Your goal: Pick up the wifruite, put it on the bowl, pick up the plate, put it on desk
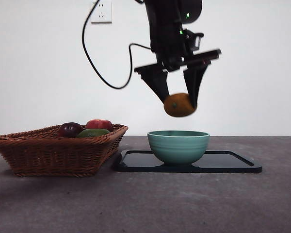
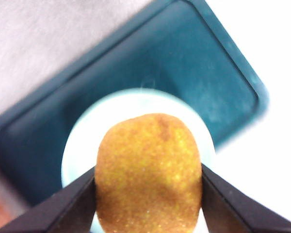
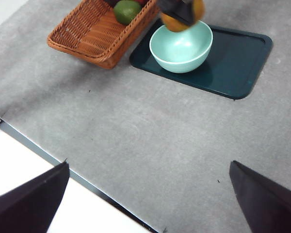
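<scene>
The left gripper (image 1: pixel 180 104) clamps the small oval brown-orange wifruite (image 1: pixel 179 105) above the round mint-green ceramic bowl (image 1: pixel 178 146); lower it centred over that bowl before releasing. The right gripper (image 3: pixel 145 204) waits with jaws spread.

Left gripper (image 1: pixel 179 102) hangs high from dark arm, jaws pointing down, clamped on both sides of fruit (image 1: pixel 180 105). Right gripper (image 3: pixel 150 194) raised well apart over table, jaws spread wide, holding nothing.

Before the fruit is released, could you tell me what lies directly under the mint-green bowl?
The bowl stands on a dark rectangular tray, which lies flat on the desk. The tray's surface beneath the bowl's base is covered. The left gripper holds the wifruite above the bowl.
</scene>
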You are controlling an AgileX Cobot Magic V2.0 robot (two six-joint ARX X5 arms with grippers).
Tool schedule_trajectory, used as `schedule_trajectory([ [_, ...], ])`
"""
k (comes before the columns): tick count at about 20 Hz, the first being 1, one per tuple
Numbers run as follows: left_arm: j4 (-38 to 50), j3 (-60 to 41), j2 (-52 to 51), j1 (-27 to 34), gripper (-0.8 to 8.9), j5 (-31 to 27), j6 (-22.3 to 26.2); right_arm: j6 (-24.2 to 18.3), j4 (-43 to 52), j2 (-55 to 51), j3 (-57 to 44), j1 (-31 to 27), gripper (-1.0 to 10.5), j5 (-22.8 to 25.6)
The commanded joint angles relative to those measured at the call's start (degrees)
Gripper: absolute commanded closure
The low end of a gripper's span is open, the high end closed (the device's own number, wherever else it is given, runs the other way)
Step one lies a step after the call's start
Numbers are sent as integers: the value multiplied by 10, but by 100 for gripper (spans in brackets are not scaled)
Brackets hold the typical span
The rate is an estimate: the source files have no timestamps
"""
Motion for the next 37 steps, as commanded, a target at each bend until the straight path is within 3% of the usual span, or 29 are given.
schedule_trajectory([
  [1,-30,21,-47,-5,547,1,4,-4,1,1,5,3,395,1],
  [7,-66,-40,-187,16,548,0,-1,0,-2,1,5,3,395,0],
  [13,-69,-270,-386,64,547,-7,-26,0,-5,1,5,3,395,0],
  [18,-67,-428,-483,139,547,-16,-57,1,-5,1,5,3,395,0],
  [27,184,-632,-448,170,548,-27,-92,0,-6,1,5,3,395,0],
  [37,294,-633,-292,183,548,-31,-108,0,-6,1,5,3,395,0],
])
